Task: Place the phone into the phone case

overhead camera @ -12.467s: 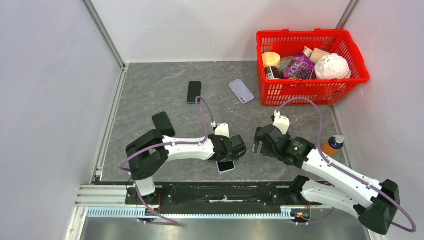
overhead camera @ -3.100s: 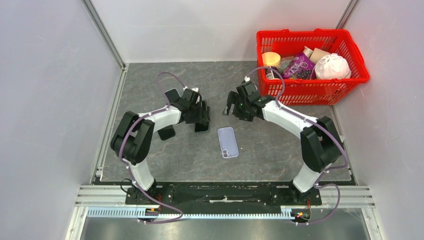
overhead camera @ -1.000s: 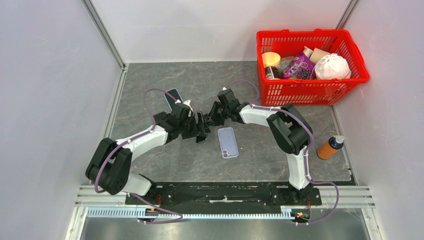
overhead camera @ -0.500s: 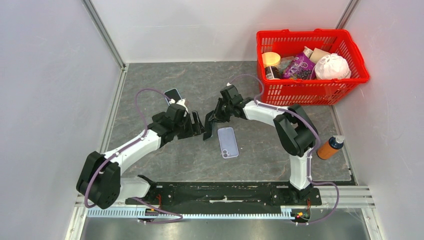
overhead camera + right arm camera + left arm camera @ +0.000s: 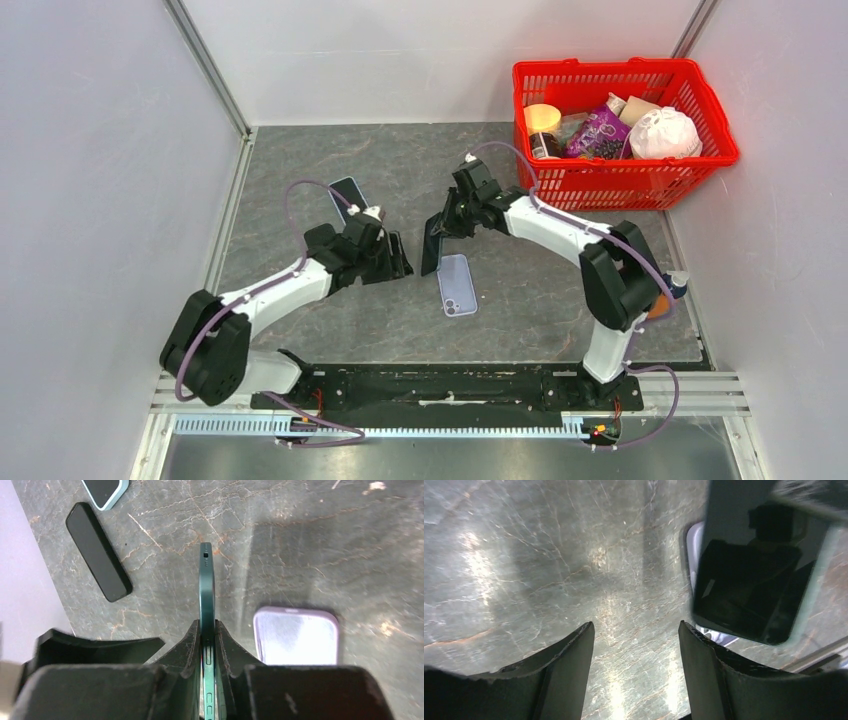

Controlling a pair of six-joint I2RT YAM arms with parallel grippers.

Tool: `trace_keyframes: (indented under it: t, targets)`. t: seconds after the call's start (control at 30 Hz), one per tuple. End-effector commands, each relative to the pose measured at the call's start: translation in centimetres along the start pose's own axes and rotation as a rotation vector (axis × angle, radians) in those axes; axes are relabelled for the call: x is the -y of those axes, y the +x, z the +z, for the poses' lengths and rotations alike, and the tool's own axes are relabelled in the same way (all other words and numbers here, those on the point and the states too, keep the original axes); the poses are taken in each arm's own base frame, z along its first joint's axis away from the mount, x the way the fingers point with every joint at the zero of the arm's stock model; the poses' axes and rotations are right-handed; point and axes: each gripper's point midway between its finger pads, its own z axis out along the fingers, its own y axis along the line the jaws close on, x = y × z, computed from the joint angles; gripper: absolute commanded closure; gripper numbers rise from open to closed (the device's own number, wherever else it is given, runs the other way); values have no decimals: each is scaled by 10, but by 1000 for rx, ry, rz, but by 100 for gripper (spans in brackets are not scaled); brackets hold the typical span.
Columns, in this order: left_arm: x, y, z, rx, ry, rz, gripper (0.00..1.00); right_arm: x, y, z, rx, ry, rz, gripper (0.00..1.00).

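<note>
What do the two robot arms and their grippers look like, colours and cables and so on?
Both the left arm and right arm have white link shells between bulky black joints, with a thin purple cable looping along each. The left gripper and right gripper are matt black, their fingers broad, tapering and scuffed at the edges. No markings are legible.

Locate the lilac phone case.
Top view: lilac case lies flat mid-table, on the near side of the dark phone held on edge by the right tool, right of the left tool.
</note>
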Motion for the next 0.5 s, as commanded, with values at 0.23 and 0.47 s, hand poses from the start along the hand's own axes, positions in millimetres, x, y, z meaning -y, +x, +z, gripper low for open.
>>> trace_keyframes:
  t: [0.23,0.47]
  targets:
    - [55,17,43,64,-44,57,41,34,-16,-115,173,132,-90,100]
    - [75,25,65,66,-82,98,48,51,-1,-139,182,163,-111,100]
